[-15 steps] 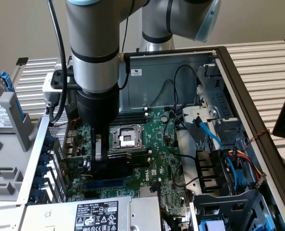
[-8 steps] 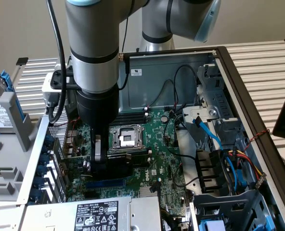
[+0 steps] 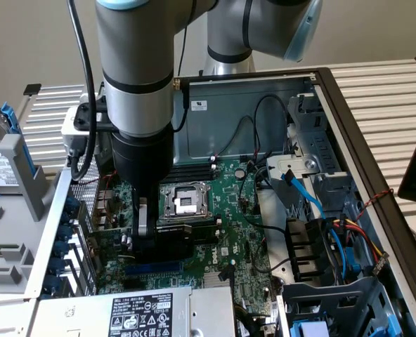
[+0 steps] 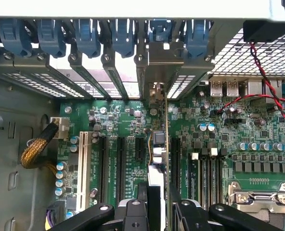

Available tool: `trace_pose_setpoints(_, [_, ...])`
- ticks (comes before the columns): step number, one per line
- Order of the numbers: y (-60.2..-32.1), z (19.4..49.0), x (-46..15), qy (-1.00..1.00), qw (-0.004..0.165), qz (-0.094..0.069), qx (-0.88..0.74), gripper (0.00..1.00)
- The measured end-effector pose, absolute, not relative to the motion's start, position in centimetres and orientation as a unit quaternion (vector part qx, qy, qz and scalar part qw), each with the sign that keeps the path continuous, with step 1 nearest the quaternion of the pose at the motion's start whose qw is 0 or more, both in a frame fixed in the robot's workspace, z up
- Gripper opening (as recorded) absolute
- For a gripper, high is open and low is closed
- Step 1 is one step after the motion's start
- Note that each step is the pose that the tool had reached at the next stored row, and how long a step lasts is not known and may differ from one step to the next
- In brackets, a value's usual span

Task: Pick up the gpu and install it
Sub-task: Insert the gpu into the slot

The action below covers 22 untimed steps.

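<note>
hand point(image 4: 157, 209) tight around upright gpu point(image 4: 158, 168), black slots point(image 4: 119, 163) either side, blue latches point(image 4: 87, 36) beyond

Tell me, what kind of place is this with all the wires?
Probably a workshop or lab bench where computers get built. An open black metal computer case lies on a pale slatted table, its large green motherboard showing, and a silver-grey robot arm reaches inside.
</note>
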<state>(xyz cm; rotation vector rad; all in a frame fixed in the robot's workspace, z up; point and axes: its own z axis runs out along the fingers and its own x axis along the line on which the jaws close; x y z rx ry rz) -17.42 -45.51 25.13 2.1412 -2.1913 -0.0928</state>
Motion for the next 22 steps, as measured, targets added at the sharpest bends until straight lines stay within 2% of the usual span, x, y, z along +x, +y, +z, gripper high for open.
trace_pose_setpoints(22, [-45.64,25.13,-17.42,-0.723,0.038,-0.030,0.689,0.27])
